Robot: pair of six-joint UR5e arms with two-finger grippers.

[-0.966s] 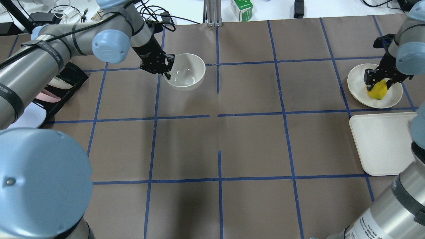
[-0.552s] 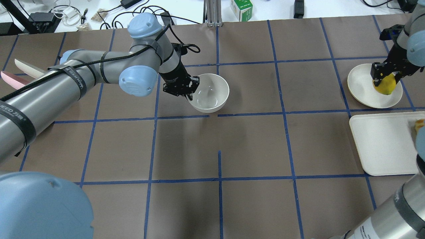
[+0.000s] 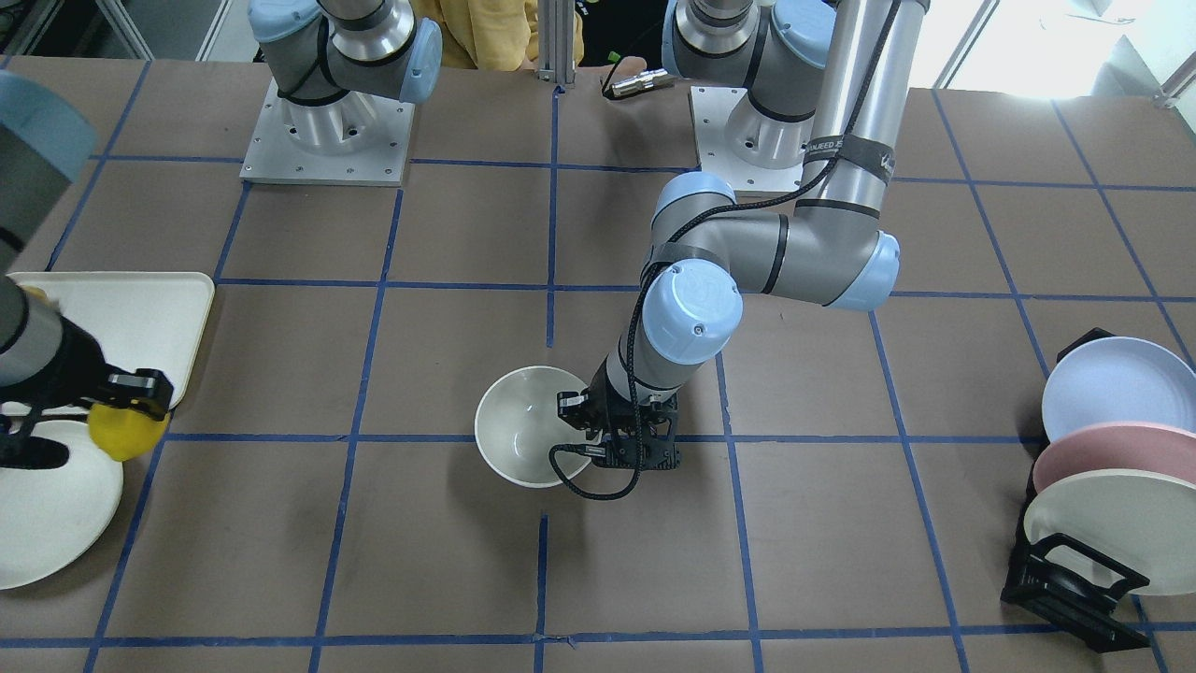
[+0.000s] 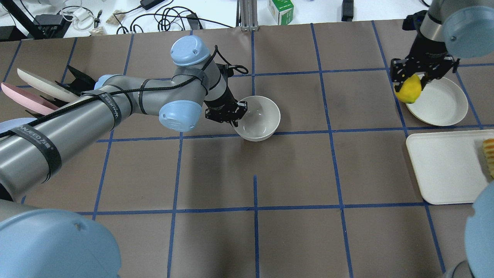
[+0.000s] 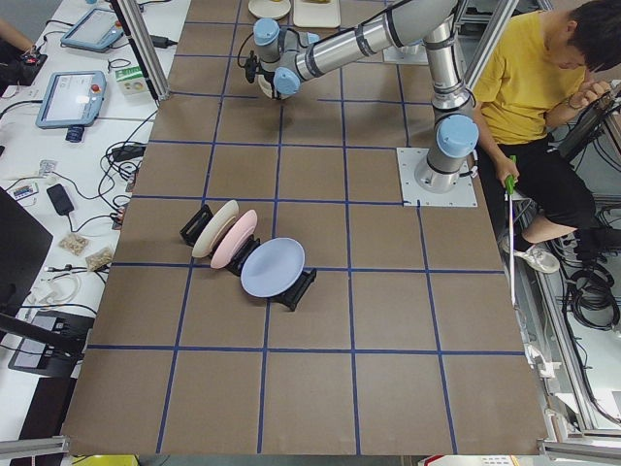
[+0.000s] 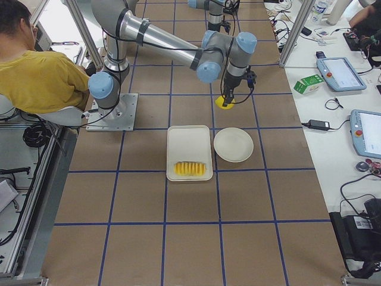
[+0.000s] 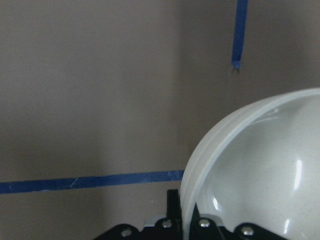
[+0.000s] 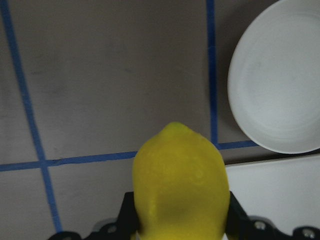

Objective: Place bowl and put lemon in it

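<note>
The off-white bowl (image 4: 259, 119) is near the table's middle, just above a blue tape line; it also shows in the front view (image 3: 519, 441) and the left wrist view (image 7: 260, 170). My left gripper (image 4: 237, 114) is shut on the bowl's left rim, one finger inside and one outside. I cannot tell whether the bowl touches the table. My right gripper (image 4: 410, 82) is shut on the yellow lemon (image 4: 408, 89) and holds it in the air over the left rim of a flat plate. The lemon fills the bottom of the right wrist view (image 8: 180, 185).
A flat white plate (image 4: 440, 102) lies at the far right. A cream tray (image 4: 444, 166) in front of it holds ridged yellow-orange sliced food (image 4: 489, 154). A black rack with blue, pink and cream plates (image 3: 1112, 477) stands on the robot's left side.
My left arm has carried the bowl right and toward the robot, to the table's middle. My right gripper has lifted the lemon off the plate and moved it left, past the rim.
</note>
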